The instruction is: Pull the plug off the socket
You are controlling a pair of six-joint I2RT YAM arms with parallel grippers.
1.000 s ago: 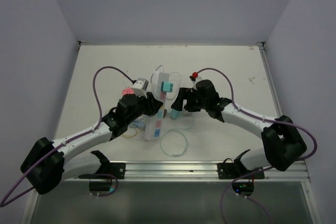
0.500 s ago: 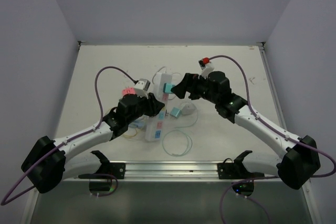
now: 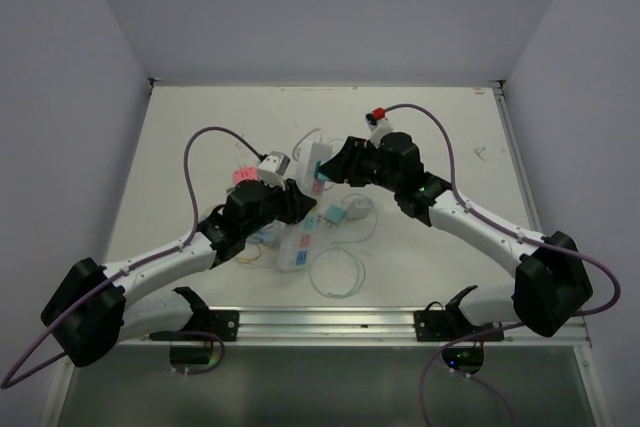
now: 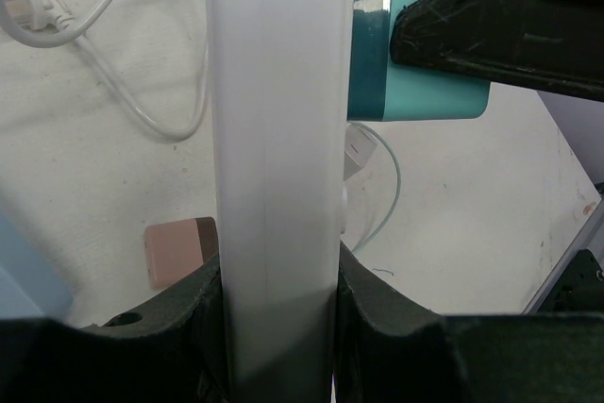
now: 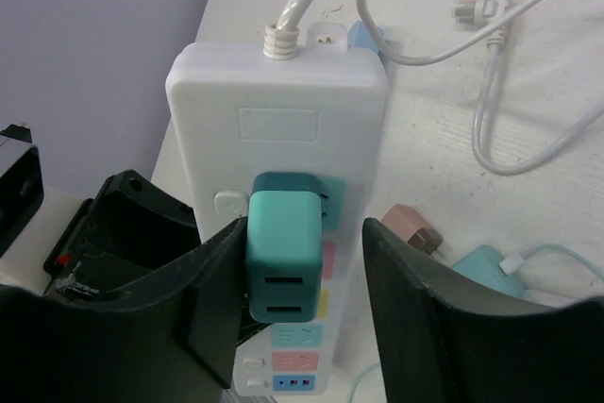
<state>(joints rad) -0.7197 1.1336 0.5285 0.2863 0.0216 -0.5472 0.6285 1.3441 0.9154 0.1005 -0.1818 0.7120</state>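
**Plug sitting in socket as 2 grippers close in**

Plug [image 5: 284,257], a teal block with 2 dark slots on its outer face and a darker teal collar at its base, is sitting seated in the white power strip [image 5: 283,129], near the strip's cord end, near the middle of the table [image 3: 440,137]. The strip is showing a ribbed white cord at one end and small coloured sockets in red, yellow, teal and blue below the plug. The right gripper [image 5: 302,276] is straddling the plug with jaws spread wide; one finger is touching the plug's side, the other standing well apart from it. The left gripper [image 4: 280,304] is clamping the strip's body between both fingers. A second teal adapter [image 3: 336,215] and a pinkish-brown one [image 5: 410,226] are lying on the table beside the strip, near a loop of thin cable [image 3: 335,272].
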